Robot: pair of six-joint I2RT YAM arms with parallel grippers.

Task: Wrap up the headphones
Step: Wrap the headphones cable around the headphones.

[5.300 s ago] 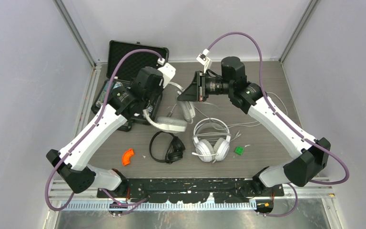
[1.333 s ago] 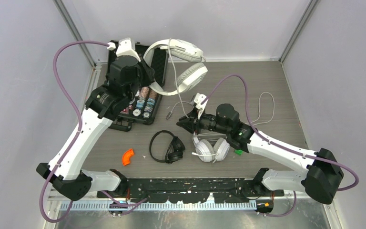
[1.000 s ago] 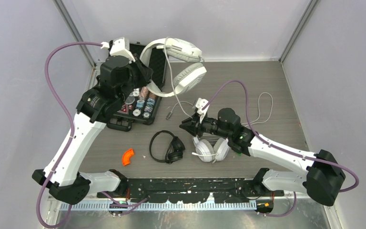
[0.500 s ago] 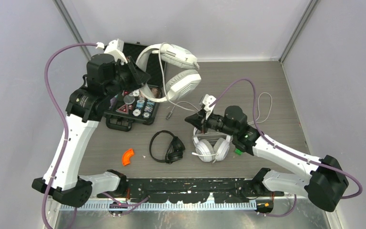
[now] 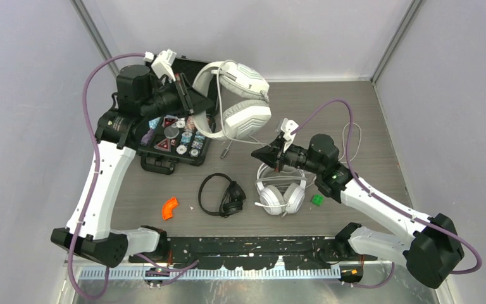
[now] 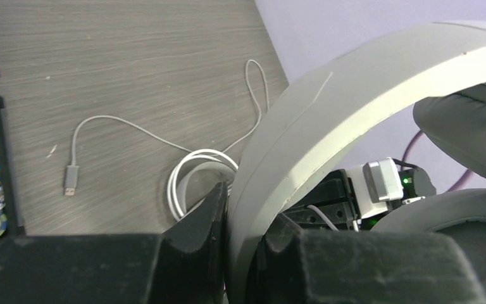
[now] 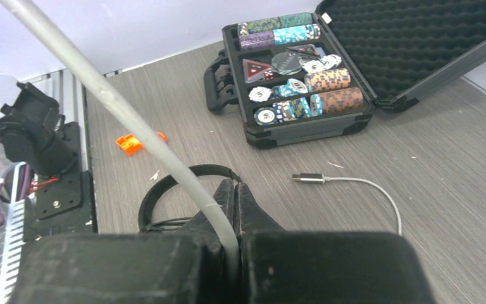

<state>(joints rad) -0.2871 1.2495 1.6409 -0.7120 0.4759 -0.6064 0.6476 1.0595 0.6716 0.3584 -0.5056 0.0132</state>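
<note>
A white headset (image 5: 247, 117) hangs by its band between the left gripper (image 5: 199, 102) jaws. The right gripper (image 7: 235, 190) pinches a pale cord (image 7: 101, 88).

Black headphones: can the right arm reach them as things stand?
Probably not yet. The black headphones lie uncovered close to the right fingers, nothing between them, but those fingers are shut on the cord of the lifted white headset. It would have to drop the cord first.
</note>
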